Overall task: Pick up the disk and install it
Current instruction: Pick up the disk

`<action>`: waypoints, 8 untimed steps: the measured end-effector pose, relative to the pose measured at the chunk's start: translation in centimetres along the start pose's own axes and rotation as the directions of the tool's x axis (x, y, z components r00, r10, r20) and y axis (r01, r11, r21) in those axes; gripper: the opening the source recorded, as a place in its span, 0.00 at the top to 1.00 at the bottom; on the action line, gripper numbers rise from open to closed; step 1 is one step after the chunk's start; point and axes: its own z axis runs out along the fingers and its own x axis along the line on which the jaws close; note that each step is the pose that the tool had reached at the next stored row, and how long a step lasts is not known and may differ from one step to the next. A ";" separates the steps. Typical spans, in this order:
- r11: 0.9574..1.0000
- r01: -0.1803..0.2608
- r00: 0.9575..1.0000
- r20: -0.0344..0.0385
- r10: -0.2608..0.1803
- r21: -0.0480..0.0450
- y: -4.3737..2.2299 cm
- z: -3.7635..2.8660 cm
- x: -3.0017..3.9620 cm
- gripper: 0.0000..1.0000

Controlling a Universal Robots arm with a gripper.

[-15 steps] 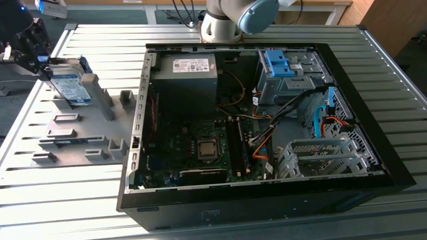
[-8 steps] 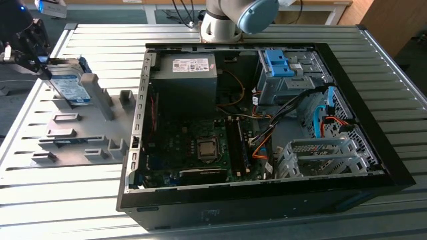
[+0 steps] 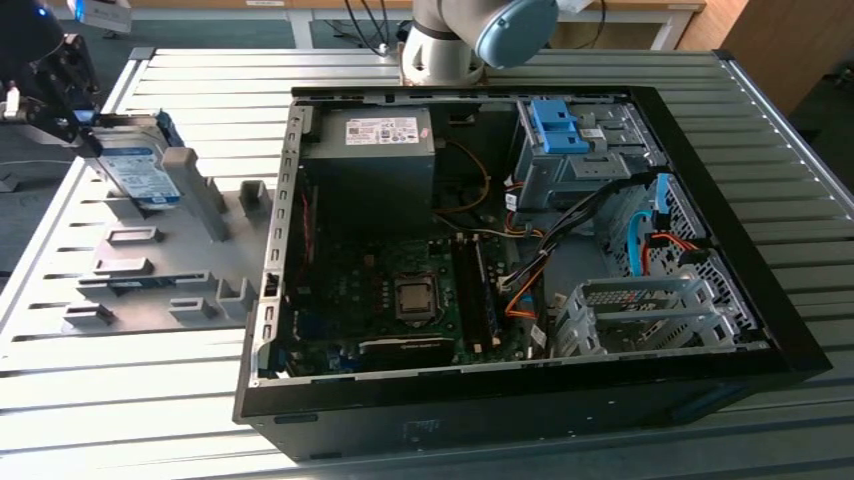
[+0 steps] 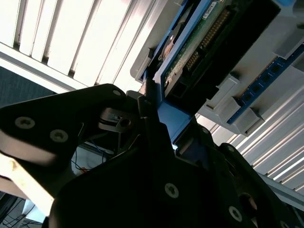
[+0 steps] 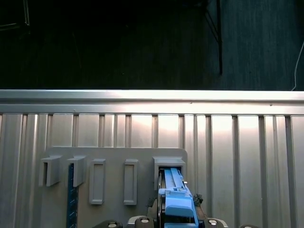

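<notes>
At the exterior view's far left, the black gripper (image 3: 84,135) hung over a grey slotted fixture plate (image 3: 147,275) on the ribbed metal table (image 3: 107,420). Its jaws were closed narrowly on the disk (image 3: 140,172), which stood on edge, tilted, at a slot in the plate. In the second wrist view, the fingers (image 4: 151,111) pressed against the disk's blue rail. To the right, an open computer case (image 3: 790,340) lay flat, well apart from the disk.

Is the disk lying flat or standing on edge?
On edge: the disk stands upright at the grey holder, clamped by the gripper.
</notes>
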 end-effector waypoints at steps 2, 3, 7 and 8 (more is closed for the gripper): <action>1.000 0.000 1.000 0.000 0.000 0.000 0.01 -0.31 -0.01 0.64; 1.000 0.000 1.000 0.000 0.000 0.000 0.01 -0.43 -0.02 0.64; 1.000 0.000 1.000 0.000 0.000 0.000 0.02 -0.62 -0.03 0.64; 1.000 0.000 1.000 0.000 0.000 0.000 0.02 -0.63 -0.03 0.64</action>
